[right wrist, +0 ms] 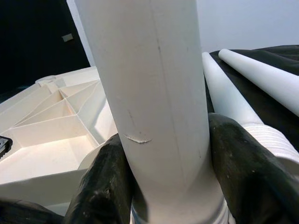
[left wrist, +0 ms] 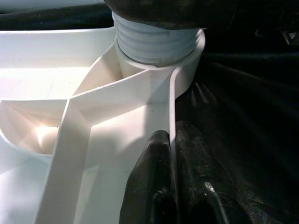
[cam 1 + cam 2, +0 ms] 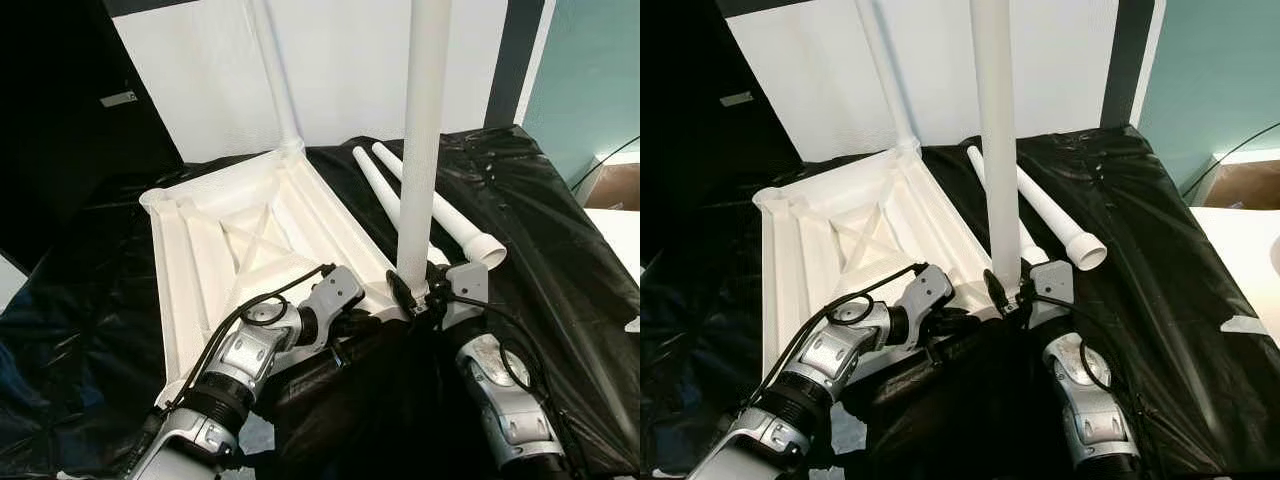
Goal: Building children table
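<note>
Nearby, two loose legs (image 3: 440,215) (touching).

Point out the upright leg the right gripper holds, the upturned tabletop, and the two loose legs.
upright leg (image 3: 420,150), left eye view, mid-shaft.
upturned tabletop (image 3: 185,260), left eye view, ribbed underside.
loose legs (image 3: 445,215), left eye view, shaft of one.

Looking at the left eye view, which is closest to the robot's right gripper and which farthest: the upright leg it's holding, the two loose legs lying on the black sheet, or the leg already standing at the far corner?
1. The upright leg: inside the right gripper, at the tabletop's near corner.
2. The two loose legs: lying side by side just behind the gripper, too close together to rank.
3. The far-corner leg: standing at the tabletop's far corner.
</note>
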Available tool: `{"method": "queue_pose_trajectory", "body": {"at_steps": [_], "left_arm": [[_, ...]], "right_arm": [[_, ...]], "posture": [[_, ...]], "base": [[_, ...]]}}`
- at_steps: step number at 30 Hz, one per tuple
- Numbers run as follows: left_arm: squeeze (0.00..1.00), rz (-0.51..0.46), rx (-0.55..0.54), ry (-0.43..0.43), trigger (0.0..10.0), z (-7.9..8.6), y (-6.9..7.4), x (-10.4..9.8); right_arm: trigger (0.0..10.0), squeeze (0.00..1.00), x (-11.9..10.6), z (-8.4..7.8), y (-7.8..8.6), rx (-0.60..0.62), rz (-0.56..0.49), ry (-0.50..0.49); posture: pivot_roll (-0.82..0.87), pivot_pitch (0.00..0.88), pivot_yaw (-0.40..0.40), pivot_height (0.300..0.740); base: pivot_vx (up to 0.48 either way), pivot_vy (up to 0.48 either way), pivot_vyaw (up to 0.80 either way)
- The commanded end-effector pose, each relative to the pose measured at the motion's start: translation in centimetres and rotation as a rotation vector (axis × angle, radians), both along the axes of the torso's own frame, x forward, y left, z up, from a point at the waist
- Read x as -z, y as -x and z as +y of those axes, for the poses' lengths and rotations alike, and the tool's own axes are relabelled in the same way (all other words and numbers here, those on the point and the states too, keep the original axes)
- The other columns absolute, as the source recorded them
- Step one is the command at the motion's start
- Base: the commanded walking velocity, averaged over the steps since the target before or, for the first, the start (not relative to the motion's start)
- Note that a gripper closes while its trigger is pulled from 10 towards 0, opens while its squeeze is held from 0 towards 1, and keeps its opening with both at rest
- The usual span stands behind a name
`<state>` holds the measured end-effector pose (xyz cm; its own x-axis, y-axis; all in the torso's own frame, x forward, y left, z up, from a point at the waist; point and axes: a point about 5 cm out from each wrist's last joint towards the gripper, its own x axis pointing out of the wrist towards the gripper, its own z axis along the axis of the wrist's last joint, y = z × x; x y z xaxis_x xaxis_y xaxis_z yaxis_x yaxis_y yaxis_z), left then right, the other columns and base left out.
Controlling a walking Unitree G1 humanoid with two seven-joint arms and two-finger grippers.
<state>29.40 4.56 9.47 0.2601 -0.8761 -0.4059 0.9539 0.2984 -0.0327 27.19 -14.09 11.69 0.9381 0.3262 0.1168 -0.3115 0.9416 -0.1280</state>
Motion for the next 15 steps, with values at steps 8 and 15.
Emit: {"method": "queue_pose_trajectory", "body": {"at_steps": [8,15], "left_arm": [[0.0,0.137,-0.027,-0.058,10.0,0.8,1.2,3.2],[0.0,0.131,-0.031,-0.064,10.0,0.8,1.0,3.1]], "right_arm": [[10.0,0.85,0.7,0.2,-0.4,-0.254,0.105,0.044],[10.0,0.0,-0.2,-1.2,-1.1,-0.481,0.144,0.148]], "posture": [[-0.08,0.0,0.121,0.74],[-0.08,0.0,0.119,0.74]], "base": [[0.0,0.0,0.0],[0.0,0.0,0.0]]}}
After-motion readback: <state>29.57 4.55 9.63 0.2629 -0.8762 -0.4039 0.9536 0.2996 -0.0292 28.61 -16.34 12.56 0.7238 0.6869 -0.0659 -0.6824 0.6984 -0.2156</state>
